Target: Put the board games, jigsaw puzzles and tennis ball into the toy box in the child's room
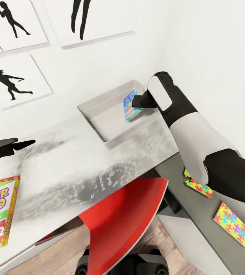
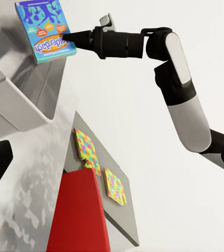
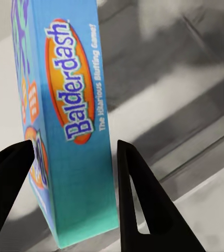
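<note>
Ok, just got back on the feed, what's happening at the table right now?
The right tool holds the blue Balderdash game box over the grey toy box, its fingers either side of the box. The left tool hangs idle above the table. The Skip-Bo box lies on the table, and two jigsaw puzzles lie on a separate dark grey surface.

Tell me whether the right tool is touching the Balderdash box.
Yes. In the right wrist view the Balderdash box sits between the right tool's fingers; one finger meets its face, while the other shows a thin sliver beside its edge.
</note>
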You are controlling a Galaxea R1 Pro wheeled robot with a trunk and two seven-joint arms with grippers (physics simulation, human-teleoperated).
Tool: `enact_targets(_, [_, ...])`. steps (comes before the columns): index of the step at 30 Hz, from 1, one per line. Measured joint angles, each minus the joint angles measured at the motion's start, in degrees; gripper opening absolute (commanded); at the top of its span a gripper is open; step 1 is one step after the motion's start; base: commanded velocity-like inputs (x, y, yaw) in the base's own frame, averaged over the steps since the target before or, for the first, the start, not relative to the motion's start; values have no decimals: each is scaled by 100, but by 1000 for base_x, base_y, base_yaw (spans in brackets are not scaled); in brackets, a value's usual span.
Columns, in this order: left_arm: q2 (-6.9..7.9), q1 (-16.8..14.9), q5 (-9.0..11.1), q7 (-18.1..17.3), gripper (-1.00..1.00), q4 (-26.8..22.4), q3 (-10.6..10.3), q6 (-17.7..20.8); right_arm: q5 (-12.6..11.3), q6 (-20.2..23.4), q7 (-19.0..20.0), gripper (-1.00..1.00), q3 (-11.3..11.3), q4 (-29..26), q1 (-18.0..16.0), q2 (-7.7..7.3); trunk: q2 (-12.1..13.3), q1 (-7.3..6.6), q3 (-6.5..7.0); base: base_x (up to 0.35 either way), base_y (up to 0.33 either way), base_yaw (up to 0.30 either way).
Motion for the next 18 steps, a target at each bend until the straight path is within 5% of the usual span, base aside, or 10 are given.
enact_targets(18, [1, 0, 0, 0, 100, 0, 0, 0, -29, 28, 43, -100, -1, -1, -352, -9, 0, 0, -139, 0, 0, 0])
